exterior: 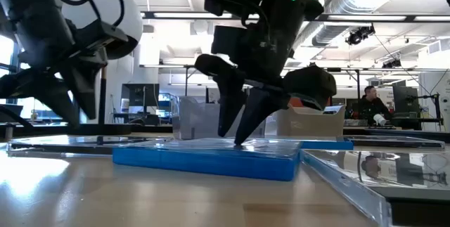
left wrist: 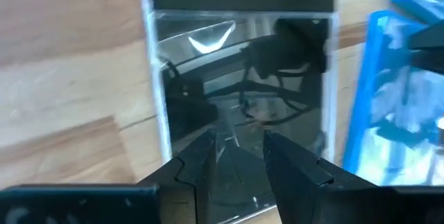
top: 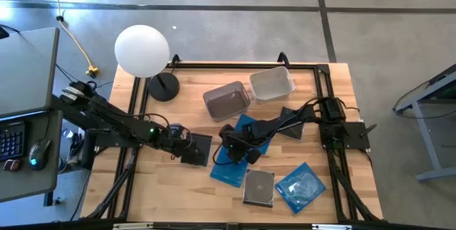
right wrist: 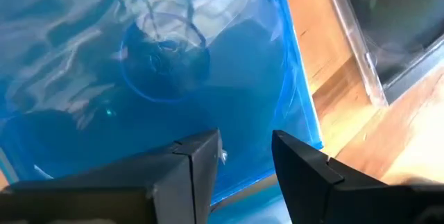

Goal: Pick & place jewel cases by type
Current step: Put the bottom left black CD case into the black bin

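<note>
Sorting barely begun: all cases lie on the worktop (top: 142,187). Left pincer (left wrist: 237,156) hovers released over a dark case (left wrist: 239,92). Right pincer (right wrist: 246,161), released, tips touching a blue case (right wrist: 139,78). Grey tub (top: 226,100) and clear tub (top: 272,85) appear empty.

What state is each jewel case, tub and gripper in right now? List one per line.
Left gripper: open, over a black jewel case lying flat.
Right gripper: open, over a blue jewel case lying flat.
Grey tub: upright.
Clear tub: upright.
Blue case at the front right: flat, untouched.
</note>
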{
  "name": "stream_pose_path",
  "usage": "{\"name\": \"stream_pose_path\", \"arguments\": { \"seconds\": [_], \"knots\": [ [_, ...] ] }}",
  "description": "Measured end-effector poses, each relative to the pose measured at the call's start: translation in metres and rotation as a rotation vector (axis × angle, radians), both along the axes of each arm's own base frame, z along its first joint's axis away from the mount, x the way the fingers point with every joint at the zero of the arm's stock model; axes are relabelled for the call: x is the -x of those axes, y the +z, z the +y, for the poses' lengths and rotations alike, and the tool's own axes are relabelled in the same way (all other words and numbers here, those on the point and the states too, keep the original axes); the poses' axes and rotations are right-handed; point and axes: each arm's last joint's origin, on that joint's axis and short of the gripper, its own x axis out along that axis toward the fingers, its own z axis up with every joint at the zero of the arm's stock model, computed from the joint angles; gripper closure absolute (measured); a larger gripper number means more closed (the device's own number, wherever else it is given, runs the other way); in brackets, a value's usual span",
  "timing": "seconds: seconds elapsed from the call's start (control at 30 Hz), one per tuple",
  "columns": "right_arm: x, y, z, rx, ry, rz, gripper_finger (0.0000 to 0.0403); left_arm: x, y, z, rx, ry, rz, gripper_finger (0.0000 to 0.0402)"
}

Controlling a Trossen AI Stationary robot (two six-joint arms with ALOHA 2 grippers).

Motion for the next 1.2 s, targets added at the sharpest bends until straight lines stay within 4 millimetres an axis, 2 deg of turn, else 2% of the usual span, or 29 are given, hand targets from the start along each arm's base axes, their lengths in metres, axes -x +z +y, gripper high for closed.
{"name": "stream_pose_path", "arguments": {
  "seconds": [0.2,0.27,0.33,0.53,0.73,0.93,1.2],
  "knots": [
    [0.005,0.035,0.007,0.019,0.085,-0.115,0.027,-0.003,-0.001,-0.002,-0.03,0.044,-0.043,0.0285],
    [-0.003,0.053,0.007,0.013,0.135,-0.248,0.027,-0.004,0.0,-0.001,-0.034,0.05,-0.057,0.0285],
    [-0.01,0.061,0.005,-0.011,0.162,-0.345,0.027,-0.001,0.0,0.0,-0.042,0.048,-0.036,0.0285],
    [-0.026,0.041,0.0,-0.022,0.224,-0.418,0.027,0.004,-0.003,0.002,-0.062,0.067,0.028,0.0285],
    [-0.035,0.002,0.0,0.084,0.279,-0.378,0.027,0.011,-0.006,0.006,-0.08,0.136,0.091,0.0285],
    [-0.042,-0.007,0.0,0.082,0.277,-0.419,0.027,0.013,-0.007,0.007,-0.103,0.175,0.092,0.0285],
    [-0.042,-0.008,0.0,0.044,0.323,-0.418,0.027,0.011,-0.008,0.003,-0.007,0.137,0.111,0.0285]
  ]
}}
